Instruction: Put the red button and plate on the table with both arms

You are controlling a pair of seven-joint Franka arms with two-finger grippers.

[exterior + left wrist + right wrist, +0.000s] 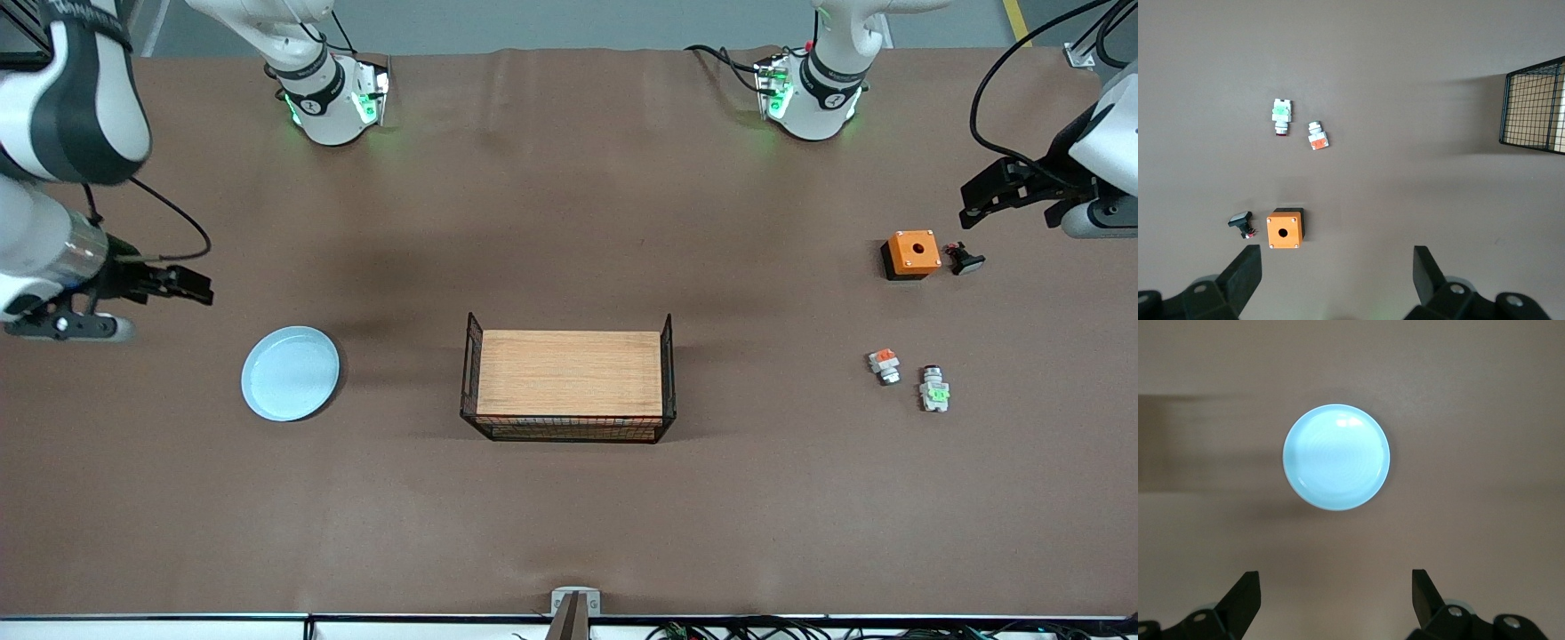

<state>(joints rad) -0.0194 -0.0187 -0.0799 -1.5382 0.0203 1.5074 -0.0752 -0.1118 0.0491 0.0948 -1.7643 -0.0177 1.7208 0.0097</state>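
The pale blue plate [291, 372] is lying flat on the brown worktop [569, 516] toward the right arm's end, well apart from the wooden board [569, 373] that is sitting between black wire ends at the middle. The right claw [182, 286] is hanging in the air over bare worktop near the plate, its fingers [1245, 600] spread wide and gripping nothing; in the right wrist view the plate [1337, 457] is showing whole and empty between and ahead of the fingers. The red button [933, 388], a white-grey part with a green block and a dark red cap, is lying on its side on the worktop toward the left arm's end, just beside a similar part with an orange-red block [884, 364] and not touching it. Farther from the front camera than these two, an orange box [911, 254] with a round hole in its top is standing next to a small black button [965, 260] with a pale head. The left claw [982, 191] is hanging over the worktop near the orange box, its fingers [1426, 272] spread wide and empty. In the left wrist view the red button [1281, 116] is lying apart from both fingers.
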